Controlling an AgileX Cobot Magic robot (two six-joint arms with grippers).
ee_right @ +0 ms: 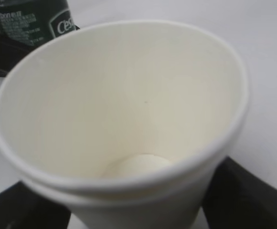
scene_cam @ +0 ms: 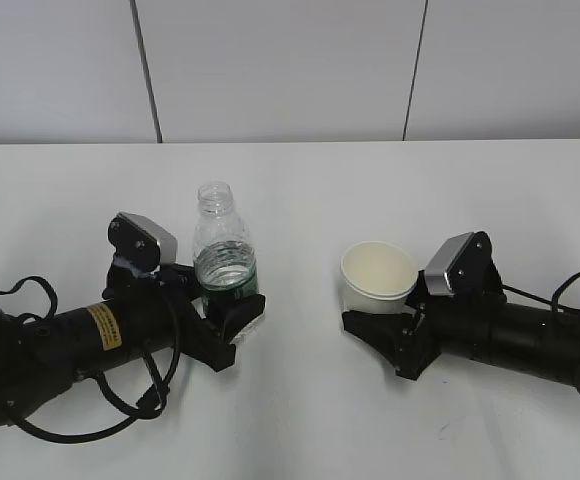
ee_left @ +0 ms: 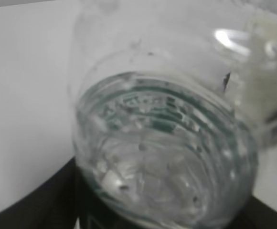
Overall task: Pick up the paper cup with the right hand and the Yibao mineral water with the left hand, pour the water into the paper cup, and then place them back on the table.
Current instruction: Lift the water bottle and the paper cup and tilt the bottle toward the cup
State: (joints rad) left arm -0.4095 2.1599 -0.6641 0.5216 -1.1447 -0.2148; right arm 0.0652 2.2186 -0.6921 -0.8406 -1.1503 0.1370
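The Yibao mineral water stands upright on the table, uncapped and partly filled. My left gripper, on the arm with the yellow sticker, is shut on its lower part below the green label. In the left wrist view the bottle fills the frame, with a black finger at its base. The paper cup stands upright and empty, and my right gripper is closing around its lower half. In the right wrist view the cup sits between the black fingers, with the bottle's label behind it.
The two arms lie low along the table's front, left and right. A loose black cable loops beside the left arm. A white panelled wall closes the back.
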